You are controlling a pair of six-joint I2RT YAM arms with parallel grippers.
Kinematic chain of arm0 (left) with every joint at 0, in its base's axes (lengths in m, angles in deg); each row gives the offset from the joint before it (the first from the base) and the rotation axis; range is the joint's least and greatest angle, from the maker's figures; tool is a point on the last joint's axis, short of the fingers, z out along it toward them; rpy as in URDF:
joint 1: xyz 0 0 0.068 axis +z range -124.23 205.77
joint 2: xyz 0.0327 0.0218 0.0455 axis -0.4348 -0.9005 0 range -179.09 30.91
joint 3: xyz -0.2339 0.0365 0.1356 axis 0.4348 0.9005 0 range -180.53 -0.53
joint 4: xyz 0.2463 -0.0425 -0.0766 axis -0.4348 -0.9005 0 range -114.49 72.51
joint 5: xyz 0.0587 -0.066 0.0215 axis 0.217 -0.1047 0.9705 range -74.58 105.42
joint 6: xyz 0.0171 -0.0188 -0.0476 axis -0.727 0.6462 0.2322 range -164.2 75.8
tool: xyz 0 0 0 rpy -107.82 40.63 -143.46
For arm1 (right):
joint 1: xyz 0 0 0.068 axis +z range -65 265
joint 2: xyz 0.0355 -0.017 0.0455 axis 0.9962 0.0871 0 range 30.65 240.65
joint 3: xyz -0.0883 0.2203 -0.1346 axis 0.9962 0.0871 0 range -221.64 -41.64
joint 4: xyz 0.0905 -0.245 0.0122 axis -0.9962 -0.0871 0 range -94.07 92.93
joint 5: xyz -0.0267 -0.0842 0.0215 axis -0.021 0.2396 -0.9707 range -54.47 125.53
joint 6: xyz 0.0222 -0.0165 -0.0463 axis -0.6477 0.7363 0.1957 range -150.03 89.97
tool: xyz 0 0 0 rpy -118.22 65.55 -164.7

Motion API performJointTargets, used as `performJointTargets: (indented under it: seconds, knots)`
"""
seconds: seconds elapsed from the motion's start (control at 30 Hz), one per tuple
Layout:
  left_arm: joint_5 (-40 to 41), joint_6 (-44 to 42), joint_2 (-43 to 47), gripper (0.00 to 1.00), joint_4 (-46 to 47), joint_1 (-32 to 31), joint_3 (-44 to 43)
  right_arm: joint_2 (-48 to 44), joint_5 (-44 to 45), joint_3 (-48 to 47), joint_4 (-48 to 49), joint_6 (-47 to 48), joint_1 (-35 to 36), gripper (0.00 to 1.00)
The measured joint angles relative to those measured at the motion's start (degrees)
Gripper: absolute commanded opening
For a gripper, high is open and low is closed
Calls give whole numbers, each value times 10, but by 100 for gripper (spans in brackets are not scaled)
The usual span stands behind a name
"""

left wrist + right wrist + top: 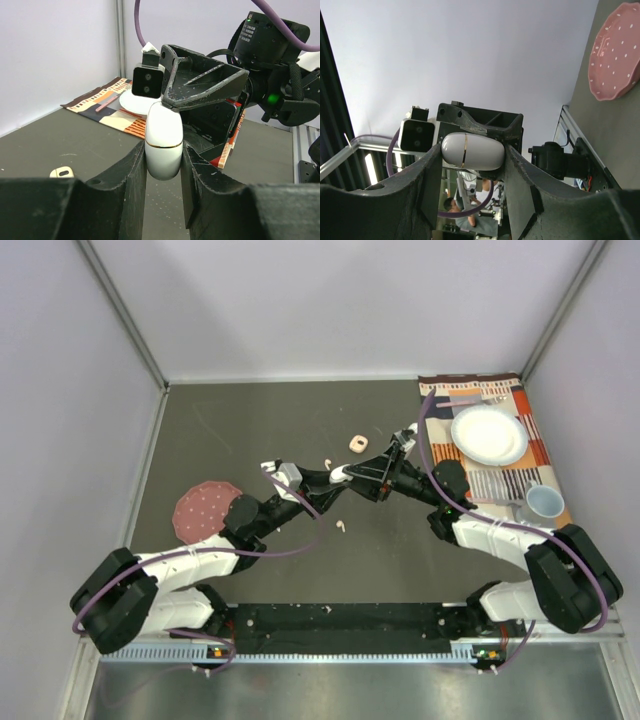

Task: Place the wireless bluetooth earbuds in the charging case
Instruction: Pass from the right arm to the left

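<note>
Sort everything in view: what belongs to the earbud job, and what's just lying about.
Job: white case, gripped by left gripper and right gripper; two loose earbuds; peach case.
Lying about: pink plate, white plate, cup, placemat.

Left arm [190, 565] reaches in from near-left, right arm [500, 540] from near-right, both elbows low, wrists nose to nose mid-table. Left gripper [163, 155] is clamped on the charging case [163, 132]; right gripper [472, 160] pinches the same case from the opposite side
</note>
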Motion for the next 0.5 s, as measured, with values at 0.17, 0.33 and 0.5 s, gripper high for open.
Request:
performJointTargets:
  seconds: [0.17,0.33,0.5]
  knots:
    - [1,2,0,34,0,0,0,0,0,0,0,0,0,30]
    - [5,4,0,36,-2,-1,0,0,1,0,0,0,0,30]
    - [9,13,0,40,-2,-2,-1,0,2,1,0,0,0,30]
